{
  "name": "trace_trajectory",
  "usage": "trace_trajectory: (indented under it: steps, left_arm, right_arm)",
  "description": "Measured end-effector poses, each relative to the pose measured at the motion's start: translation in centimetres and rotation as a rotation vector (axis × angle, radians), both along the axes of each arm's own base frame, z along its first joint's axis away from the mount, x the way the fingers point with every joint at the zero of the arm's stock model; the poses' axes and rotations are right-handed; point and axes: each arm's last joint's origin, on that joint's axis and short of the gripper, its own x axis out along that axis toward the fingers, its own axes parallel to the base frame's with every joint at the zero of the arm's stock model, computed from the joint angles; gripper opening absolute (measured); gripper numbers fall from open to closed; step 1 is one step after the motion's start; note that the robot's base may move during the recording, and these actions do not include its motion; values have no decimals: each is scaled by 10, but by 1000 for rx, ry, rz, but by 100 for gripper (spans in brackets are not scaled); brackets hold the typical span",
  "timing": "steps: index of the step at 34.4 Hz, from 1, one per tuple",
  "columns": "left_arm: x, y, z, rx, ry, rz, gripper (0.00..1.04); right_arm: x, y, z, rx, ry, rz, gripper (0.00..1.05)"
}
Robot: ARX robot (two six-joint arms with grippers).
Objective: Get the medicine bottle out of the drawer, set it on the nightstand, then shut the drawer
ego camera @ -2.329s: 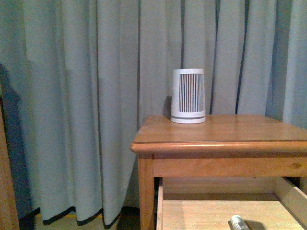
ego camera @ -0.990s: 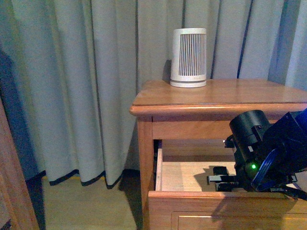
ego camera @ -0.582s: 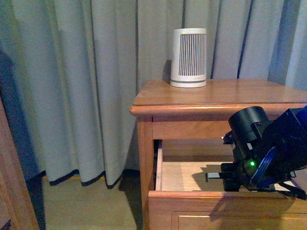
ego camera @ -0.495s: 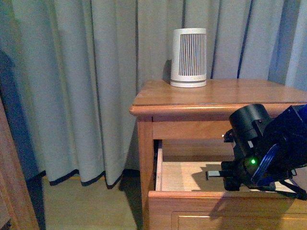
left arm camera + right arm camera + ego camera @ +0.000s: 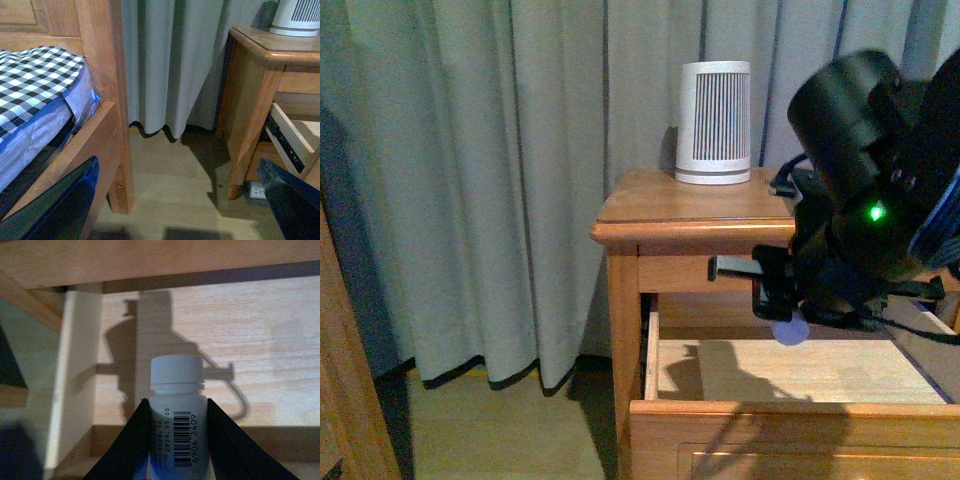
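Right wrist view is showing you the right hand (image 5: 176, 407) clamping the medicine bottle (image 5: 177, 390) over the open drawer (image 5: 780, 408) of the nightstand (image 5: 623, 330). Your left hand (image 5: 177, 165) is hanging spread open beside the bed frame (image 5: 107, 75). A slatted white device (image 5: 714, 122) is standing on the tabletop (image 5: 650, 200).

The medicine bottle (image 5: 177, 371), small, white, with a ribbed screw cap and a barcode printed on its label, is pinched at its body between the right gripper (image 5: 177, 405) fingers. It hangs clear above the drawer (image 5: 770, 372), at 12 o'clock of the drawer's pale wood floor. The drawer stands pulled out from the orange-brown nightstand (image 5: 670, 205), under its top.
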Motion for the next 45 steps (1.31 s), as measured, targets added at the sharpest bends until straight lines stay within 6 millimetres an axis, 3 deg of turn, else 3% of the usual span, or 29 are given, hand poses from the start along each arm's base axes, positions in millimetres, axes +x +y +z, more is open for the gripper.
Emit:
trace_trajectory:
  steps: [4, 8, 13, 16, 18, 23, 29, 36, 45]
  left_arm:
    - [0, 0, 0, 0, 0, 0, 98]
    - [0, 0, 0, 0, 0, 0, 98]
    - [0, 0, 0, 0, 0, 0, 98]
    - [0, 0, 0, 0, 0, -1, 98]
    - [0, 0, 0, 0, 0, 0, 98]
    - [0, 0, 0, 0, 0, -1, 98]
    - [0, 0, 0, 0, 0, -1, 98]
    - [0, 0, 0, 0, 0, -1, 98]
    - [0, 0, 0, 0, 0, -1, 98]
  right_arm:
    - [-12, -2, 32, 17, -54, -2, 28]
    - [-10, -15, 68, -6, -165, -39, 28]
    - [6, -40, 111, -54, -292, -107, 28]
    - [27, -65, 136, -117, -352, -178, 28]
    - [41, -76, 141, -142, -362, -204, 28]
    - [75, -98, 131, -180, -326, -247, 28]
    - [115, -112, 89, -227, -256, -272, 28]
    - [133, -114, 68, -268, -239, -295, 28]
    - [134, -120, 67, -264, -249, -299, 71]
